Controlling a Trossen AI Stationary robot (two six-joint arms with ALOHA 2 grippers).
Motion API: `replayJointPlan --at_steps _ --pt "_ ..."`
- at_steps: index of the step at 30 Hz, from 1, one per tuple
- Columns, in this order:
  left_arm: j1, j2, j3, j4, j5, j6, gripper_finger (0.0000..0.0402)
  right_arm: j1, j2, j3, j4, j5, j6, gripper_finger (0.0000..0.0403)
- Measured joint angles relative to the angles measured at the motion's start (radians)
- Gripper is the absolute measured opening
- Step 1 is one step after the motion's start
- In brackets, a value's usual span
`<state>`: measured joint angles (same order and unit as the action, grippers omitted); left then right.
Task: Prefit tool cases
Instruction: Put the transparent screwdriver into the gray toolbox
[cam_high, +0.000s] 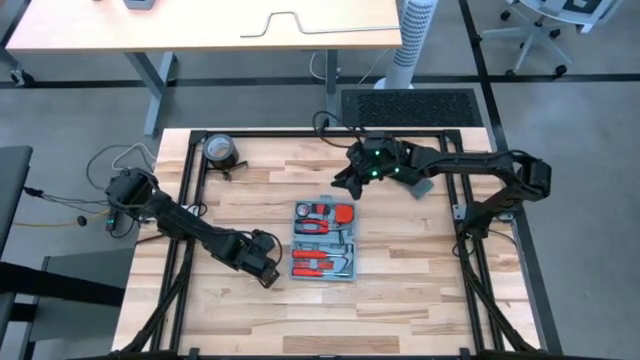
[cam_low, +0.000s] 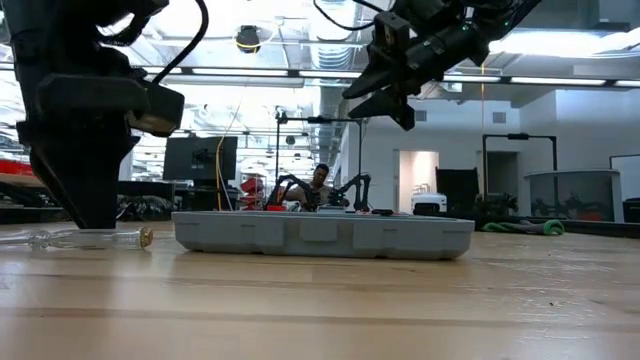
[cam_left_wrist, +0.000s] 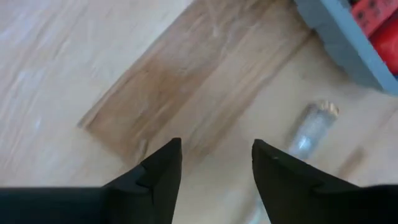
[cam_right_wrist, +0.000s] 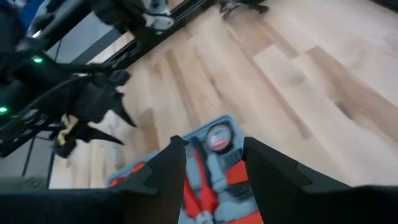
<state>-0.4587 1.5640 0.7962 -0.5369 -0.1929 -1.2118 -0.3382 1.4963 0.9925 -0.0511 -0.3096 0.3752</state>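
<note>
**Lighting and picture quality**

Illumination is even and bright from overhead. In the low view, glaring ceiling light strips (cam_low: 250, 70) backlight both arms into near-silhouettes. The pale butcher-block wooden table (cam_high: 420, 290) shows only soft, short shadows in the high view. Both wrist views are motion-blurred: the transparent cylindrical plastic handle (cam_left_wrist: 311, 130) and the light-blue plastic tool case (cam_right_wrist: 214, 168) with red tools lack sharp outlines. The table's near edge is out of focus in the low view.

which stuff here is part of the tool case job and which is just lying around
Job:
- tool case, open, red tools inside
- clear-handled tool on the table beside it
- left gripper, open
- right gripper, open

Lying about:
- tape roll
- cables
</note>
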Motion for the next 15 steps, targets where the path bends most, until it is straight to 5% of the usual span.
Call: replayJointPlan --at_steps 4,15 --pt "0.009 -0.070 -0.001 -0.048 0.001 -0.060 0.0182 -0.022 0.000 0.000 -0.041 0.003 -0.023 0.0169" --pt "0.004 -0.190 0.000 0.061 -0.242 -0.315 0.0182 -0.010 0.000 0.000 0.032 -0.022 -0.064 0.0169"
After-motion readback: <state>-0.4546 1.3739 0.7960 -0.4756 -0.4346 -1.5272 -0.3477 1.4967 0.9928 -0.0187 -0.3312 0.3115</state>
